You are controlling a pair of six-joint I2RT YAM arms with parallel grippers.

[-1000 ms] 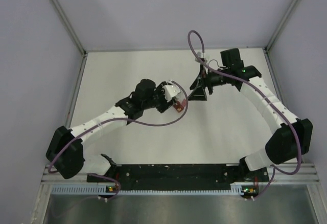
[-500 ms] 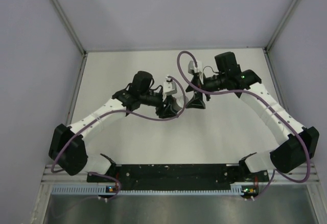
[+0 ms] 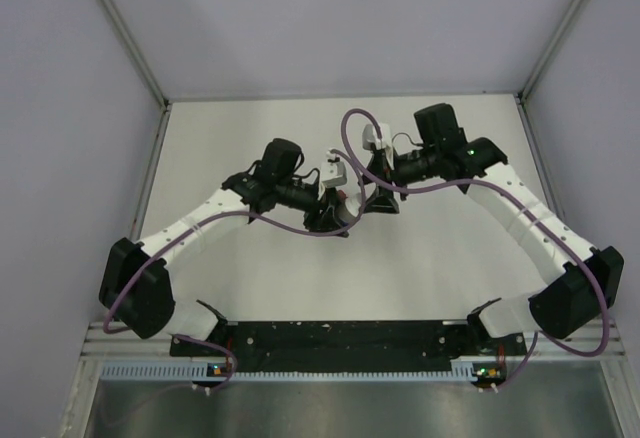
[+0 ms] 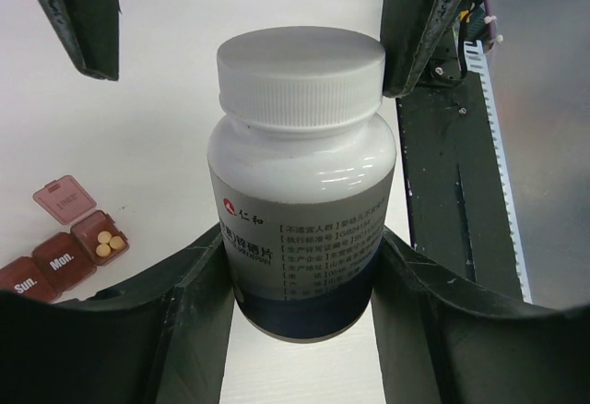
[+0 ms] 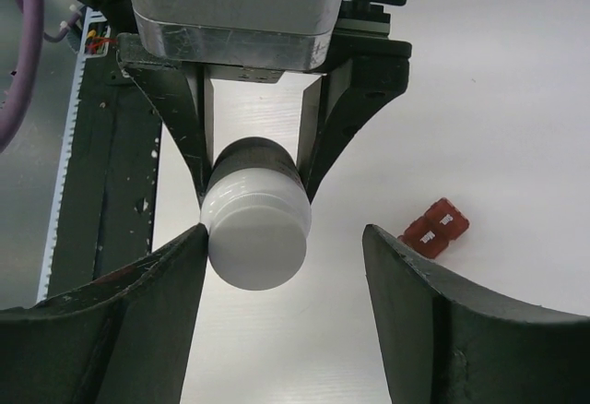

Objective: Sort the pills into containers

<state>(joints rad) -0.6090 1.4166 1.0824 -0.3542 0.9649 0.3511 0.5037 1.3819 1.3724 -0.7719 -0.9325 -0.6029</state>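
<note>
The white bench (image 3: 250,138) carries both arms, which reach in from the near edge and meet about mid-bench, a little toward the far edge. The left arm (image 3: 200,220) and right arm (image 3: 520,203) trail purple cables (image 3: 300,236), and a black rail (image 3: 340,336) runs along the near edge. The left jaws are clenched on the lower body of a white bottle (image 4: 300,192), its cap (image 4: 300,77) pointing at the right jaws. Those are closing but still spread wider than the cap. One finger (image 4: 419,26) is just beside or touching the cap's side, the other well apart. The red-brown strip (image 4: 57,261) lies on the bench under the meeting arms, largely hidden from above. Its end lid (image 4: 63,199) is open, with three yellow pills (image 4: 109,243) inside.
</note>
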